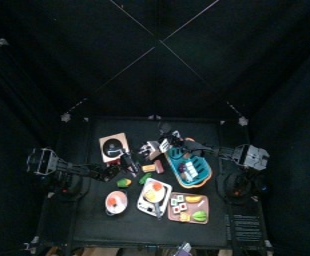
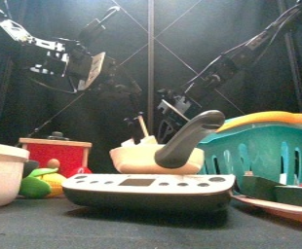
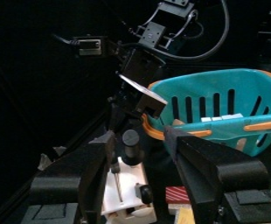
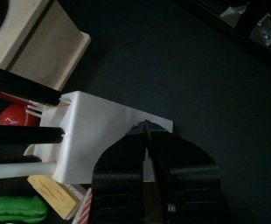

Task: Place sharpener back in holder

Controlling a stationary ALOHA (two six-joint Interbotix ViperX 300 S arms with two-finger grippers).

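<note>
The white holder [image 4: 103,131] stands mid-table with several utensils in it; the front view shows it [image 2: 140,159] behind the scale. My right gripper [image 4: 146,131] is tilted, with its jaws nearly closed on the holder's edge. In the left wrist view a thin dark rod, the sharpener [image 3: 118,122], stands in the holder. My left gripper [image 3: 144,149] is open and empty, held high above the holder.
A teal basket [image 2: 264,156] stands right of the holder, and a thick black handle [image 2: 186,136] leans between them. A scale [image 2: 147,185] lies in front. A red box [image 2: 56,154], a white bowl [image 2: 0,173] and toy fruit [image 2: 39,182] are at the left.
</note>
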